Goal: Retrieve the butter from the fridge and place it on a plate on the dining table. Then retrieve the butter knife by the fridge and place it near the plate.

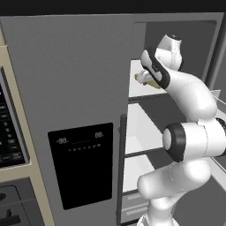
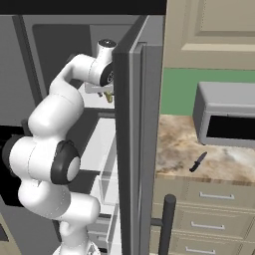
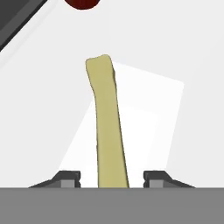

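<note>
Claw [image 3: 112, 177] was inside the open fridge [image 1: 66, 75], over the upper white shelf [image 1: 136, 84], with its jaws spread apart and nothing held. In the hand view the butter [image 3: 107, 122] lay between the two finger tips [image 3: 68, 177], running straight away from the claw along its line of sight, so the long axis crossed the gap between the tips squarely and the near end ran on past the tips, hidden under the claw. There was clear space on each side of the stick; neither tip touched it. In the left base view a yellowish bit showed at the claw [image 1: 145, 78]. A dark red round thing [image 3: 83, 3] sat beyond the butter's far end.

Judgement: closing the jaws would catch the stick across its narrow width; little sideways correction seemed needed. The knife [image 2: 198, 162] lay on the worktop [image 2: 179, 144] right of the fridge, untouched.
</note>
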Available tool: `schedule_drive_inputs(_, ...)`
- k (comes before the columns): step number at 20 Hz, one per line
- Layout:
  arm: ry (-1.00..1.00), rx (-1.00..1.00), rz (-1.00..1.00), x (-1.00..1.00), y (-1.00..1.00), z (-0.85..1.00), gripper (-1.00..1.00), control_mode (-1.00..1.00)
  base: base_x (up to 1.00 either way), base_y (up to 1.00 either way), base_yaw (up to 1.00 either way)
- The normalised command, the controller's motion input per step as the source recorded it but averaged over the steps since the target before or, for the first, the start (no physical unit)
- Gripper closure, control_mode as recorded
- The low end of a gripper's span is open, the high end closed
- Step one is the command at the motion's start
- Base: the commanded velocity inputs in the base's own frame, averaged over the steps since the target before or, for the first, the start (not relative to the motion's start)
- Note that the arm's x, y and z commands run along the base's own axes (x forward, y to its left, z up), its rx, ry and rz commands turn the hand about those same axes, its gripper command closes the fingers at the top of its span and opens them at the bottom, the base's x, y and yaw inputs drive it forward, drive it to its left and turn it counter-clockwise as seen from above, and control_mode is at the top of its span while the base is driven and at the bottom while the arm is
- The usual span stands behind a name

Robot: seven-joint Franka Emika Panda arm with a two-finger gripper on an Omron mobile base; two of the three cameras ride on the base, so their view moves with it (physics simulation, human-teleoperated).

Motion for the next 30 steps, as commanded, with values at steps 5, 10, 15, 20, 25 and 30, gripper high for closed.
schedule_drive_inputs(5,-0.02,0.00,-0.11,-0.26,0.00,0.00,1.00,-1.00,0.00,0.00,0.00)
schedule_drive_inputs(10,-0.01,0.01,-0.35,-0.85,-0.01,0.00,1.00,-1.00,0.00,0.00,0.00)
schedule_drive_inputs(15,0.00,0.00,-0.35,-0.90,0.00,0.07,1.00,-1.00,0.00,0.00,0.00)
schedule_drive_inputs(20,0.06,0.00,-0.33,-0.98,0.00,0.20,1.00,-1.00,0.00,0.00,0.00)
schedule_drive_inputs(25,0.05,0.00,-0.21,-1.00,0.00,0.00,1.00,-1.00,0.00,0.00,0.00)
schedule_drive_inputs(30,0.00,0.01,-0.05,-1.00,0.10,-0.04,1.00,-1.00,0.00,0.00,0.00)
